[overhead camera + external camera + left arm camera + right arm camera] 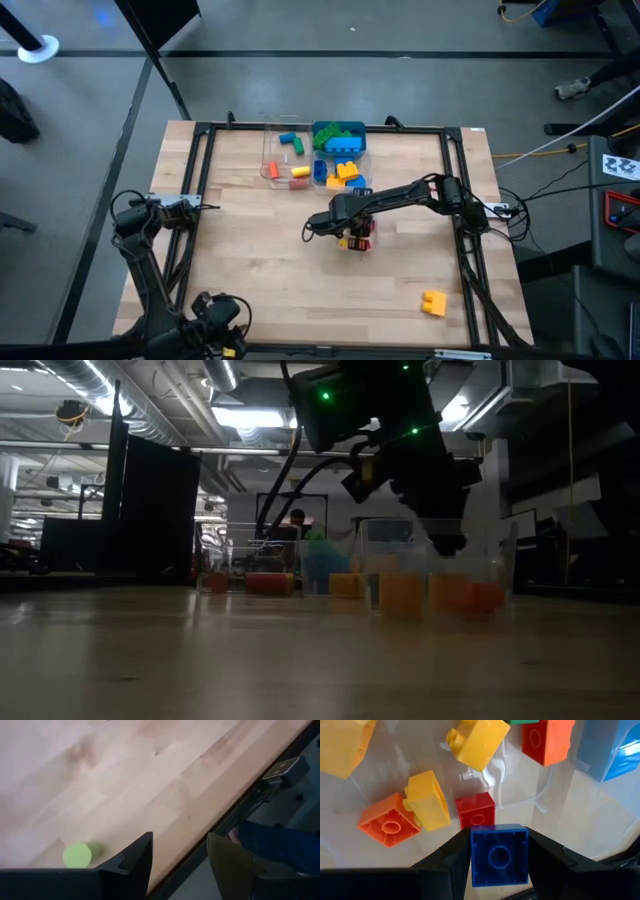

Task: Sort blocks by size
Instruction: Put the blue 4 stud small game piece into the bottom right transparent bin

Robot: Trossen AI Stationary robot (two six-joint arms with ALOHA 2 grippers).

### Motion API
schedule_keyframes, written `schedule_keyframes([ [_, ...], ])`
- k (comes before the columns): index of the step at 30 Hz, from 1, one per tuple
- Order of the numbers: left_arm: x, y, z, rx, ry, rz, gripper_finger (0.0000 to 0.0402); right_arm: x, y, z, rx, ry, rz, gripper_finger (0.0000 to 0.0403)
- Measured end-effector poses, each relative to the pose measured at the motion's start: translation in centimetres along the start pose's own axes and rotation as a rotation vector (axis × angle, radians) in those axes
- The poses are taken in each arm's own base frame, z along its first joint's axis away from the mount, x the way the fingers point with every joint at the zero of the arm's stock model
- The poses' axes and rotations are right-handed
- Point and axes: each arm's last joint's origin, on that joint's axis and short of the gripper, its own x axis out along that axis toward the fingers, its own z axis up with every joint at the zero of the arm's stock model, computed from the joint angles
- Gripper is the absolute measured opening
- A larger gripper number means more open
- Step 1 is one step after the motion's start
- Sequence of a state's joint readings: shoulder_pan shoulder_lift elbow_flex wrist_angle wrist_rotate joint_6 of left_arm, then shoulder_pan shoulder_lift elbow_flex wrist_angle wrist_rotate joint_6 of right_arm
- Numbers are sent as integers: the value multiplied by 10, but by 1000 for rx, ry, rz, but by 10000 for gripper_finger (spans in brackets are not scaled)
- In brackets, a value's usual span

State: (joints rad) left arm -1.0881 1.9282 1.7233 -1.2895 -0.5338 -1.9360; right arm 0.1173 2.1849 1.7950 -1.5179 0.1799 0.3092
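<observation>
My right gripper [352,232] hangs over a small clear tub [362,243] at the table's middle and is shut on a small square blue block [499,855]. In the tub below lie small blocks: orange [389,825], yellow [426,802] and red [476,809]. In the low view the gripper [447,542] stands just above the tub's orange blocks [404,593]. One yellow block [433,302] lies alone on the table at the near right. My left gripper [180,857] waits open and empty at the table's near left corner [215,315]. My right gripper pinches the small blue block by two opposite side walls [475,857] between its two fingers. The fingers point down from above. The block is lifted clear over the tub, with its hollow underside toward the wrist camera.
Three more clear tubs stand at the far middle: one with a few loose blocks [285,152], one with green and blue blocks [340,138], one with yellow and blue blocks [342,174]. A green round thing [77,855] lies by my left gripper. Blue cloth [272,845] shows beyond the table's edge.
</observation>
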Motion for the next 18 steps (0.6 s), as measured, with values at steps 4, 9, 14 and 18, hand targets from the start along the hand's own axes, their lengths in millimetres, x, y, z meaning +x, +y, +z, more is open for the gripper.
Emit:
schedule_keyframes([
  [4,1,0,1,60,0,2,171,0,1,1,3,-11,14,168],
  [9,1,0,1,143,1,2,171,0,1,3,5,-23,24,168],
  [14,1,0,1,214,2,2,171,0,2,5,10,-47,32,168],
  [18,1,0,1,253,2,2,171,0,2,5,9,-46,32,168],
])
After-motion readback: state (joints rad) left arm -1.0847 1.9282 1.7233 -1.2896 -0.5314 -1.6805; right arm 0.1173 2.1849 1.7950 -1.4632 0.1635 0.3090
